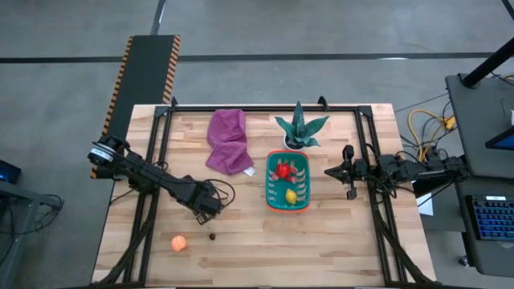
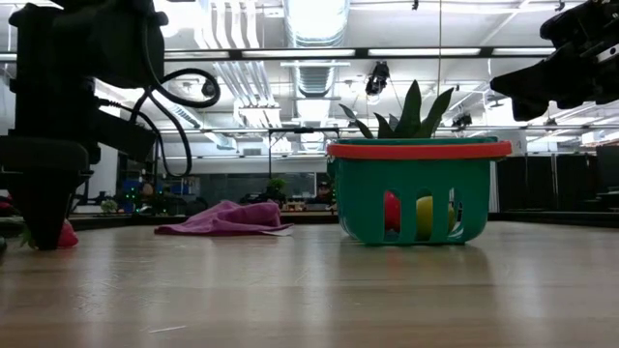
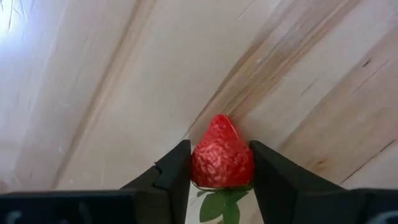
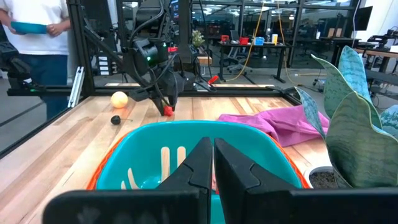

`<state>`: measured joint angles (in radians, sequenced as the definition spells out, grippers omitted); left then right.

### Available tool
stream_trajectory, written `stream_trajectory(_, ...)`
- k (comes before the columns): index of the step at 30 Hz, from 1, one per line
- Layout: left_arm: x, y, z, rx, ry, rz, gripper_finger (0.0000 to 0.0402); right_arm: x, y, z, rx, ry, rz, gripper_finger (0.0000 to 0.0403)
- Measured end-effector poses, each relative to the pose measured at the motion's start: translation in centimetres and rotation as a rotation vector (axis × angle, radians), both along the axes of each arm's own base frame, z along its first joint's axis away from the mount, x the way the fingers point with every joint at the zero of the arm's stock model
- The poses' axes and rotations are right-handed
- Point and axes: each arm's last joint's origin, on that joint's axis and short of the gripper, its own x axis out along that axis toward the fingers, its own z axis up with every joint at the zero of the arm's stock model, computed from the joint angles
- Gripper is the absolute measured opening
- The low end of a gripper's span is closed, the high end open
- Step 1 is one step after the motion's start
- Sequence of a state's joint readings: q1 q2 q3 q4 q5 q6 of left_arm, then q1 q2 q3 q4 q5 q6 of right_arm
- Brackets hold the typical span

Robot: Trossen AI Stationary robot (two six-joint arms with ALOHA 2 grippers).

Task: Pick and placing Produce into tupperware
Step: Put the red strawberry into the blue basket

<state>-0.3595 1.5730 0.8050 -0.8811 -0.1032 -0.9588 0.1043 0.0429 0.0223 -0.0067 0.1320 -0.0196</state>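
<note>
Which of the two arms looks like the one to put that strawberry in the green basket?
The left. Its gripper already has its jaws closed on the strawberry down at the table. The right gripper hangs by the basket with jaws shut and holds nothing, so it would have to travel across first.

The wooden table bears basket, cloth, plant pot, orange ball.

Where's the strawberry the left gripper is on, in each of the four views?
High view: hidden under the left gripper, left of the teal basket.
Low view: strawberry at far left, on the table behind the dark gripper.
Left wrist view: strawberry between the two fingers, pressed on both sides.
Right wrist view: strawberry as a small red dot at the far gripper's tip.
Shared landmark: the teal basket, missing only from the left wrist view.
</note>
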Motion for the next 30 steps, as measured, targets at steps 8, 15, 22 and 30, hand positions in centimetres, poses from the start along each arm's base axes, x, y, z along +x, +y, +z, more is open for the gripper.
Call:
stream_trajectory(8,0.2,-0.1,0.1,-0.006,-0.007,-0.029,0.0122,0.0,0.0,0.0,0.0,0.0,0.0,0.0009)
stream_trajectory(15,0.5,-0.2,0.4,-0.01,-0.015,-0.061,0.0122,0.0,0.0,0.0,0.0,0.0,0.0,0.0009)
stream_trajectory(22,1.1,-0.4,0.7,-0.013,-0.057,-0.083,0.0123,0.0,0.0,0.0,0.0,0.0,0.0,0.0009)
stream_trajectory(30,1.9,-0.6,1.8,0.002,-0.091,-0.152,0.0123,0.0,0.0,0.0,0.0,0.0,0.0,0.0009)
